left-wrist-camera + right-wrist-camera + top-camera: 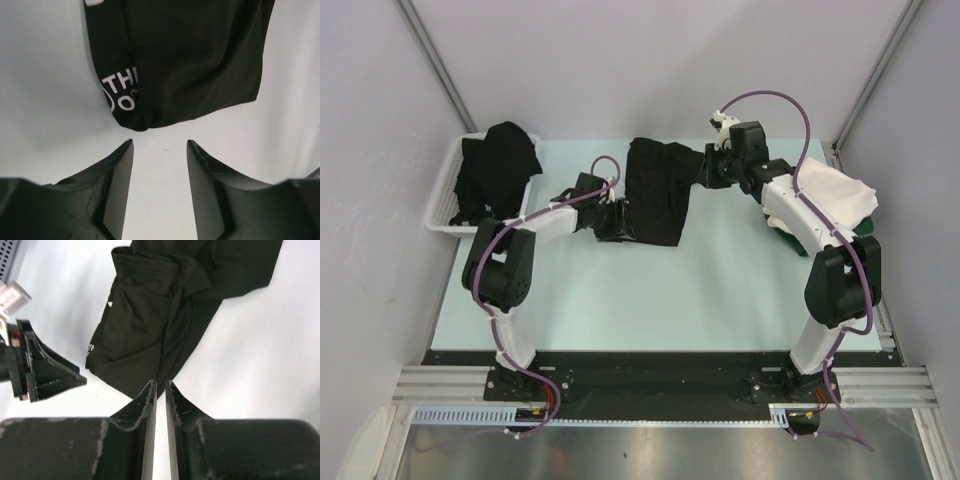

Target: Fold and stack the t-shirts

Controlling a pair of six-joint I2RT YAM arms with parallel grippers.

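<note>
A black t-shirt (655, 190) with white block lettering lies spread, partly folded and creased, on the pale table (650, 300), about midway between the two arms and toward the far side. The left claw (160, 146) sits low at the shirt's near left corner. Its fingers stand apart with only bare table between them, and the rounded, lettered fold of the shirt lies just beyond the tips without touching them. The right claw (160, 386) is at the shirt's far right edge. Its fingers are nearly together, leaving a thin slit in which nothing is gripped, and a point of the black cloth lies on the table well below the fingertips. In the right wrist view the left claw shows to the left of the shirt. At the table's left edge a white slotted basket (445, 195) holds a heap of black t-shirts (500, 160). A white t-shirt (840, 190) lies at the right edge, partly under the right arm.
</note>
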